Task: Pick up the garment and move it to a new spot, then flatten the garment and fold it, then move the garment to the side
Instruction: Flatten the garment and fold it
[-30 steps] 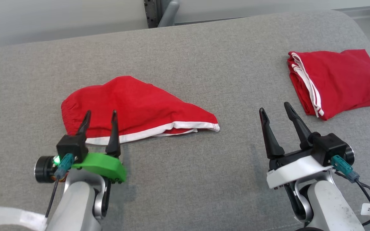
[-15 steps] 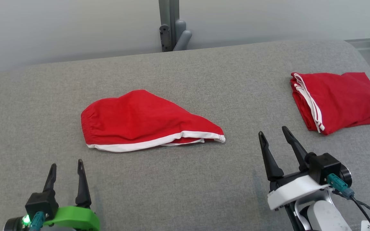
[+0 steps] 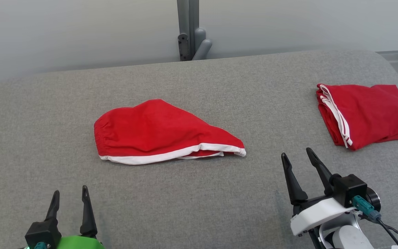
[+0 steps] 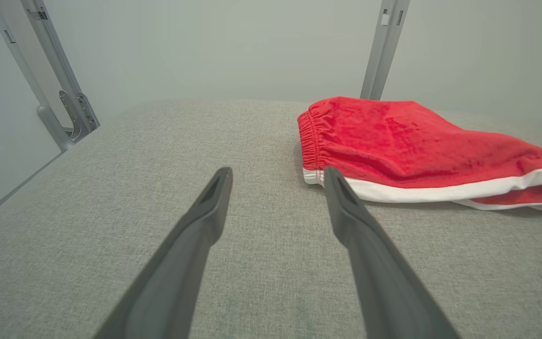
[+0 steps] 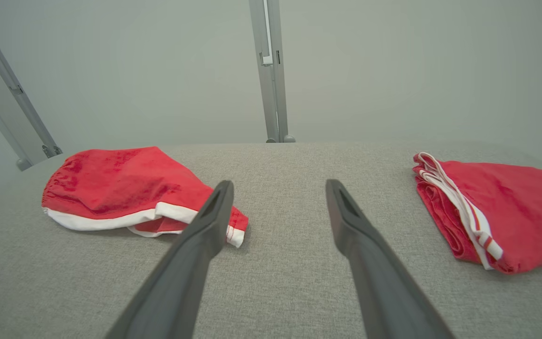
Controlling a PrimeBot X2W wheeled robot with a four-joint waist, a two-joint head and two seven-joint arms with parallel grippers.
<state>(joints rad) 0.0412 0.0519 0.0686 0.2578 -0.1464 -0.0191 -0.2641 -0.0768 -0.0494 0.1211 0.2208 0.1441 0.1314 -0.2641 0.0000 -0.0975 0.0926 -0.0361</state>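
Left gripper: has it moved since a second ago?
Yes. The left gripper drew back from the red white-trimmed fabric garment, whose near edge it overlapped earlier.

Soft, even light is seen; faint shadows are cast beneath the garment [image 4: 393, 136]; posts [image 4: 50, 80] are skewed at wrist-view edges.

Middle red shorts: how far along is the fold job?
Not done: the middle shorts lie rumpled and loosely doubled over on the grey cushion. In hand: nothing; left pincer and right pincer are open, clear of the cloth. Left: flattening and folding them, then moving them aside, perhaps beside the folded red garment.
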